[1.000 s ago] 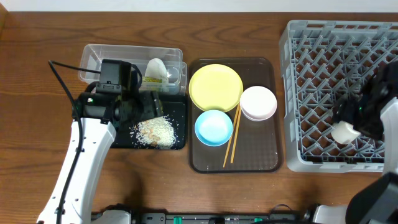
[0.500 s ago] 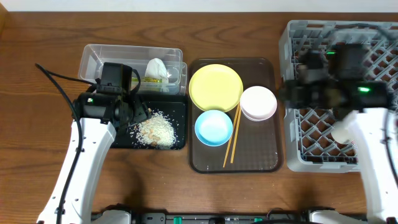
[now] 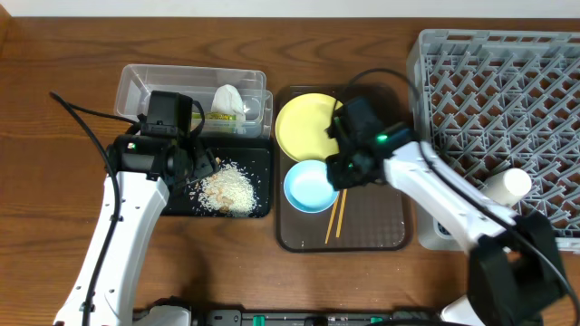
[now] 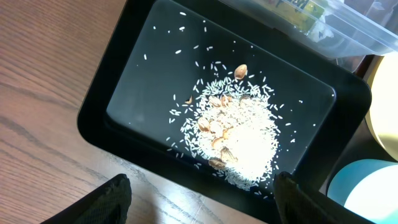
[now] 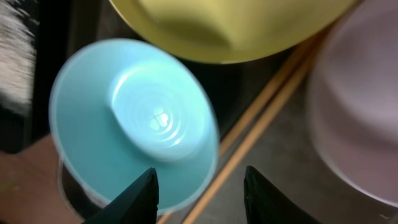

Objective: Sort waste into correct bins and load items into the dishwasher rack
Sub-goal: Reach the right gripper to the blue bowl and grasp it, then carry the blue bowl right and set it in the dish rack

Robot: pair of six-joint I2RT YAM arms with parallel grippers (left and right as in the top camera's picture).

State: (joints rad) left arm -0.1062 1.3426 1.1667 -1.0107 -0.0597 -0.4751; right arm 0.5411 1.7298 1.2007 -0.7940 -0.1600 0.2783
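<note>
Right hand closing, blurred, low over round light blue bowl on brown plastic serving tray, thin wooden chopsticks just beside. Left hand spread wide above shallow black rectangular tray holding whitish rice scraps.

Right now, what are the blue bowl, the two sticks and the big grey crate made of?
Blue bowl: probably plastic or melamine, smooth and glossy, since light glints off the inside. Chopsticks: likely wood or bamboo, with a plain matte tan colour. Grey crate: looks like moulded plastic, dull, formed into a thin open lattice.
</note>
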